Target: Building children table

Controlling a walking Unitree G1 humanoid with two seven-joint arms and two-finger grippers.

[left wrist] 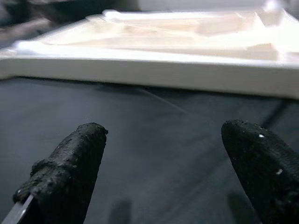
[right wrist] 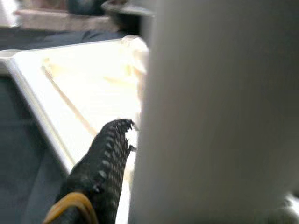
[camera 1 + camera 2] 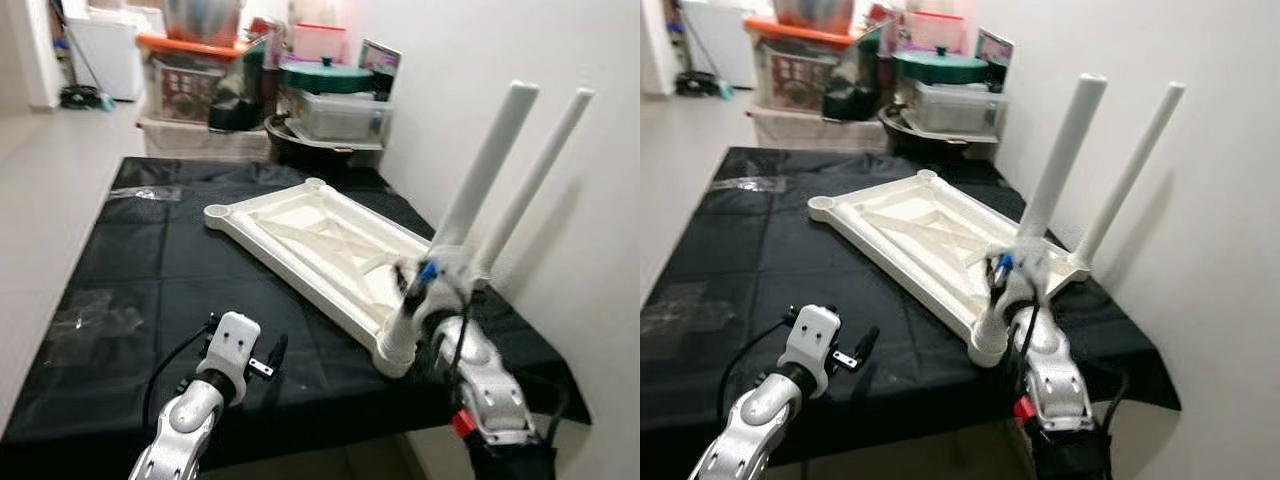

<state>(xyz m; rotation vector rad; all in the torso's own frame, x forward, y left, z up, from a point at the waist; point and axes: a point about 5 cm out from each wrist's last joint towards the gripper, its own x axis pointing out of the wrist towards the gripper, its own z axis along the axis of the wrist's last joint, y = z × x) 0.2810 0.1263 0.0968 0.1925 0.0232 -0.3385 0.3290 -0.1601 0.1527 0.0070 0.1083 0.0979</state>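
Observation:
A white children's table top (image 3: 300, 235) lies upside down on the black-covered table (image 3: 130, 260). One white leg (image 3: 488, 165) leans tilted from the near corner socket (image 3: 396, 352). My right gripper (image 3: 422, 280) is shut on this leg low down; the right wrist view has the leg (image 2: 215, 112) close beside one black finger (image 2: 100, 170). A second white leg (image 3: 540, 165) stands in the right corner against the wall. My left gripper (image 3: 262, 352) hovers open over the cloth by the front edge, its fingers (image 1: 70, 168) apart and empty, facing the table top's rim (image 1: 149, 74).
Stacked storage boxes, a green-lidded pot (image 3: 325, 75) and tubs crowd the table's far end. The white wall (image 3: 600, 250) runs close along the right. Clear plastic wrappers (image 3: 90, 320) lie on the cloth at the left. The cloth's front edge (image 3: 300, 440) is just below my arms.

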